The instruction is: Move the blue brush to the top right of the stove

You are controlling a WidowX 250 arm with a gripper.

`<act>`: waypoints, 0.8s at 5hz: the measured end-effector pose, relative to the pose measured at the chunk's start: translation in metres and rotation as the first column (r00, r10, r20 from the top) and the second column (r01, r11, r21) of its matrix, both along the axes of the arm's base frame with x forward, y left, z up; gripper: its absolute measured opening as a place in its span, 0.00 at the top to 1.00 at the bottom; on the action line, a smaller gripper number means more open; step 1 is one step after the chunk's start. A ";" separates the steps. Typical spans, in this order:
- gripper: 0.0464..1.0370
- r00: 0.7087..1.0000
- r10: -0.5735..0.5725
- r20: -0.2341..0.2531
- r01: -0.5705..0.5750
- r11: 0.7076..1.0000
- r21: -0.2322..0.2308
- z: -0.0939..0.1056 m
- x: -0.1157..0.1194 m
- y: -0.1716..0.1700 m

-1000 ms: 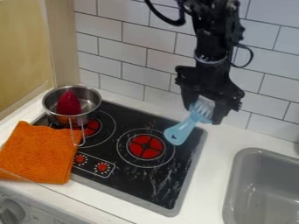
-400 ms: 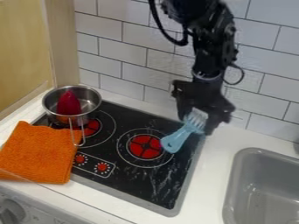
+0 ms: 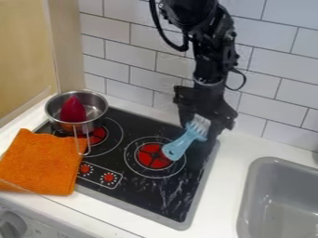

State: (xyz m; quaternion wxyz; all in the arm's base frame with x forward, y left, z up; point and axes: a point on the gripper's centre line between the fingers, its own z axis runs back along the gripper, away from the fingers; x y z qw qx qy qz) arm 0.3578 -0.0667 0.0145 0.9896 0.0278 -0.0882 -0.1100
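Observation:
The black gripper hangs over the back right corner of the stove, shut on the blue brush. The brush is held near its head, with the pale bristles up between the fingers and the handle slanting down to the left, its end over the right edge of the right burner. Whether the brush touches the stove top, I cannot tell.
A metal pot with a red object stands on the back left burner. An orange cloth covers the stove's left front. A grey sink is at the right, and a tiled wall behind.
The gripper has moved left and slightly down in the view, carrying the blue brush from the stove's back right edge inward. The pot and cloth have stayed in place.

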 end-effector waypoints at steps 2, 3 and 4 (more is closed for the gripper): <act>0.32 1.000 0.011 -0.012 -0.011 1.000 -0.019 -0.010 -0.010 -0.001; 0.24 1.000 0.012 -0.006 -0.012 1.000 -0.026 -0.011 -0.010 -0.002; 0.02 0.999 0.044 -0.020 -0.045 0.999 -0.030 -0.015 -0.015 -0.001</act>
